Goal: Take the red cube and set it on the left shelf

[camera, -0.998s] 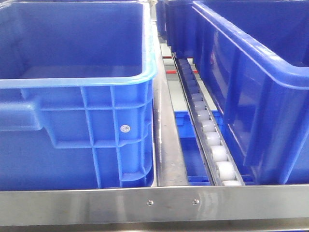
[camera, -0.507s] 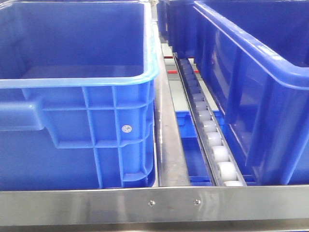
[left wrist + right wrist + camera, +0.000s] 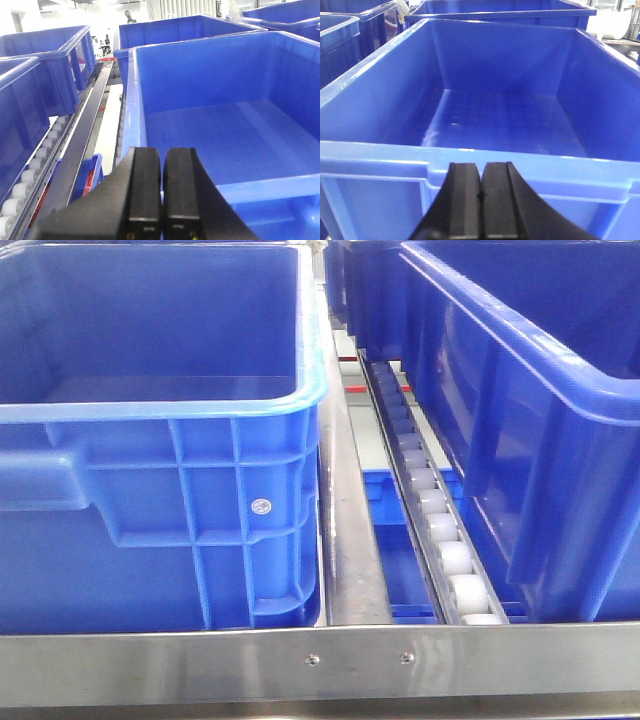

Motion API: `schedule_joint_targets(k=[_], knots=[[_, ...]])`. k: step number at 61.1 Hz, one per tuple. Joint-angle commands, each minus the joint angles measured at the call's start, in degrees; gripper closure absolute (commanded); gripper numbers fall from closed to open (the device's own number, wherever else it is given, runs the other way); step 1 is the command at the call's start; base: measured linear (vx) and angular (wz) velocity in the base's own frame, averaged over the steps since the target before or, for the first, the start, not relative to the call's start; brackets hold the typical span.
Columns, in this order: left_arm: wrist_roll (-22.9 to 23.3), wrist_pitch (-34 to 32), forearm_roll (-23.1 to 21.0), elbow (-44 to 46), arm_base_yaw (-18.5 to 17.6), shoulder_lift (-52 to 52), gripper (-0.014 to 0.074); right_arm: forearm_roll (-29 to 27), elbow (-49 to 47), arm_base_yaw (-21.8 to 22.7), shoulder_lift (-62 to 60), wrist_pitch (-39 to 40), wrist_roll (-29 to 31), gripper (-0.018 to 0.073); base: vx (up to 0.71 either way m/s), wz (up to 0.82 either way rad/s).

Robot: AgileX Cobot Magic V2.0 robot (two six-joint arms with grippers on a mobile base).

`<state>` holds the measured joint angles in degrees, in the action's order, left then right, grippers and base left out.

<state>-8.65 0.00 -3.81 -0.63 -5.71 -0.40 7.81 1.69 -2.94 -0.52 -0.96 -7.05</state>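
Observation:
The red cube is not in view in any frame. The left shelf fills the front view: a flat steel front rail (image 3: 320, 662), a white roller track (image 3: 438, 525) and big blue crates, one at left (image 3: 150, 440) and one at right (image 3: 540, 390). My left gripper (image 3: 162, 156) is shut and empty, held above the near rim of a blue crate (image 3: 220, 115). My right gripper (image 3: 481, 169) is shut and empty, just in front of the near wall of another blue crate (image 3: 500, 110). Both crates look empty inside.
A steel divider rail (image 3: 345, 510) runs between the crates. A lower blue bin (image 3: 395, 550) lies under the rollers. In the left wrist view a roller track (image 3: 35, 165) runs at left, and a lower bin shows a small red patch (image 3: 91, 177) I cannot identify.
The front view has shifted very slightly against the shelf; nothing else has visibly moved.

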Motion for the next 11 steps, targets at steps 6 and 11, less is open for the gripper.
schedule_joint_targets(k=[6,11], knots=[[-0.1,-4.8,0.0,-1.3,-0.2,0.5,0.0491,0.6,-1.4,0.4,-1.1,4.5,0.5,0.0506,0.0,0.0],[-0.1,-4.8,0.0,-1.3,-0.2,0.5,0.0491,0.6,-1.4,0.4,-1.1,4.5,0.5,0.0506,0.0,0.0]])
